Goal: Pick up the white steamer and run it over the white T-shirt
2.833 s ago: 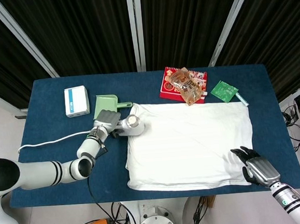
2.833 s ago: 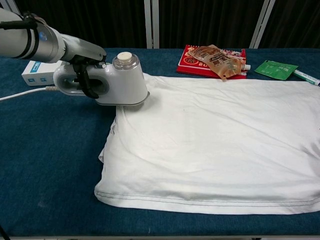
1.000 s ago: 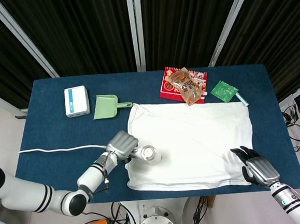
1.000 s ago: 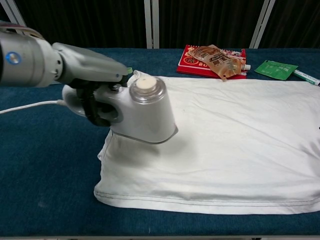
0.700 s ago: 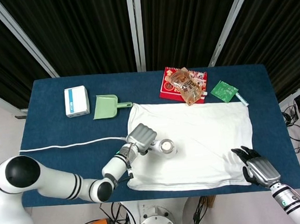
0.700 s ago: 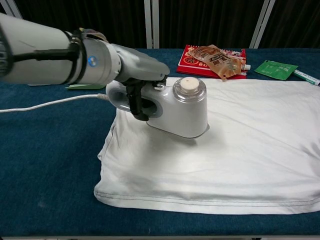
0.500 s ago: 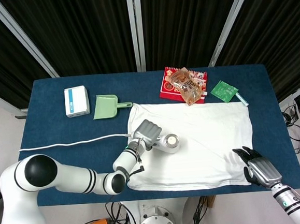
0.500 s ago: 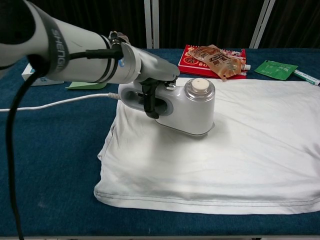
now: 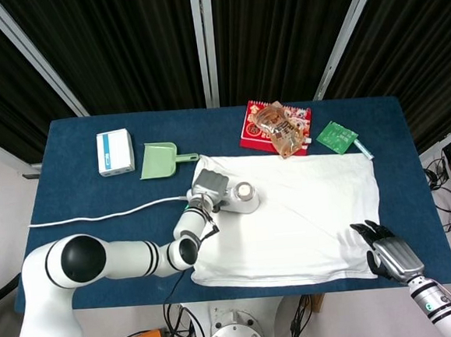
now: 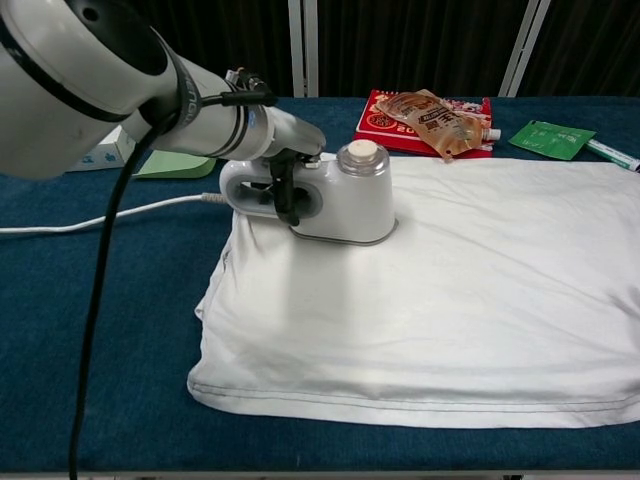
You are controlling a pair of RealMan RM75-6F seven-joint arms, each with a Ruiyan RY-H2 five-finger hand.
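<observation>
The white T-shirt [image 9: 292, 214] [image 10: 450, 300] lies flat across the blue table. On its upper left part rests the white steamer [image 9: 242, 198] [image 10: 345, 205], its round cap facing up. My left hand [image 9: 209, 185] [image 10: 280, 165] grips the steamer's handle, fingers wrapped through the loop. A white cord [image 9: 96, 218] [image 10: 100, 218] trails from the steamer to the left. My right hand [image 9: 390, 255] hovers by the shirt's lower right corner with its fingers apart and nothing in it; the chest view does not show it.
A white box [image 9: 115, 152], a green dustpan [image 9: 161, 159], a red packet with a snack pouch [image 9: 278, 127] [image 10: 432, 115] and a green sachet [image 9: 337, 137] [image 10: 552, 138] line the far side of the table [image 9: 78, 188].
My left hand has slid the steamer from the shirt's upper left edge down and rightward, then back up toward its upper left area. The right hand has stayed put.
</observation>
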